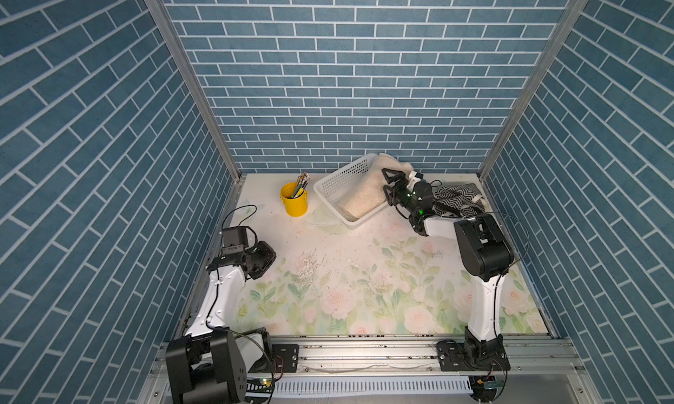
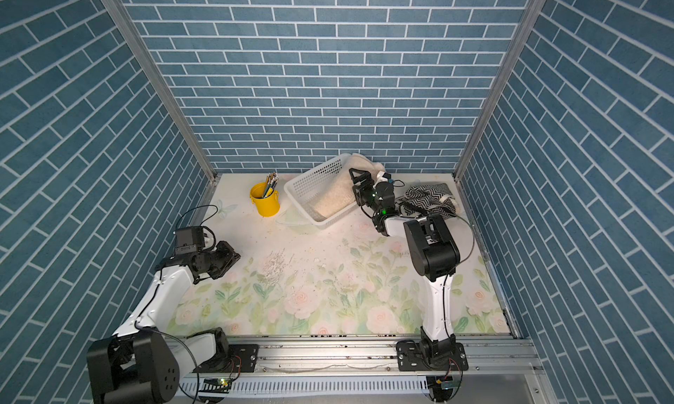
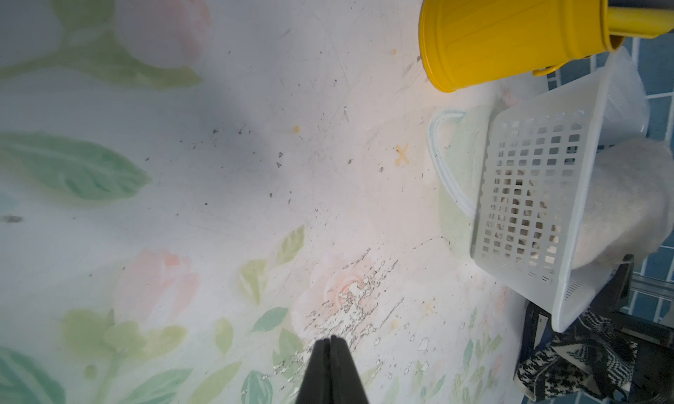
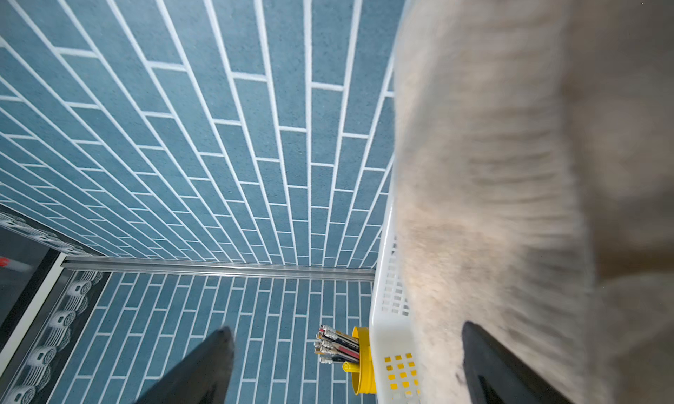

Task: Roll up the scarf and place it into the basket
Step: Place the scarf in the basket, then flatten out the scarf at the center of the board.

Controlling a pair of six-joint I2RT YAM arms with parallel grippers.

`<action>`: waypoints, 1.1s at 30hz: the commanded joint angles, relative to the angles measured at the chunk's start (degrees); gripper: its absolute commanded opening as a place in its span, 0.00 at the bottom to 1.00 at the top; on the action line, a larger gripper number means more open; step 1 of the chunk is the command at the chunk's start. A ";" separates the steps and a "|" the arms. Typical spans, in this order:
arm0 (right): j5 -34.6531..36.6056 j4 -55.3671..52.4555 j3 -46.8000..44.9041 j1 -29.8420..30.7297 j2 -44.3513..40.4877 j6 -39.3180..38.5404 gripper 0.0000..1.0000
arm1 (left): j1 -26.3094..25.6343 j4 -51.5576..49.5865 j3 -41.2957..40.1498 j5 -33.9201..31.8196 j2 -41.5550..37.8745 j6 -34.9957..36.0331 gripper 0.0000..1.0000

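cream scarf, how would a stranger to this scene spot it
At the far edge of the floral table, under the blue brick wall, stands a white perforated basket. The scarf is the fuzzy cream roll lying in it, unlike the black-and-white zigzag cloth nearby.

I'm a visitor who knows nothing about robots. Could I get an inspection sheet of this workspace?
Surface: floral table, scuffed, paint flaking mid-table.
Job's things: cream scarf lies in the white basket, one end over its far rim.
Clutter: yellow bucket of pencils; zigzag cloth behind the right arm.
Grippers: left gripper fingers shut, empty; right gripper fingers open beside the scarf.
Cables: black cable loops at each wrist.
Surroundings: blue brick-pattern walls.
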 commanded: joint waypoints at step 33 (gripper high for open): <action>33.65 -72.43 10.58 -18.33 -16.81 -61.19 0.99 | -15.76 8.15 2.88 2.50 -7.22 1.87 0.95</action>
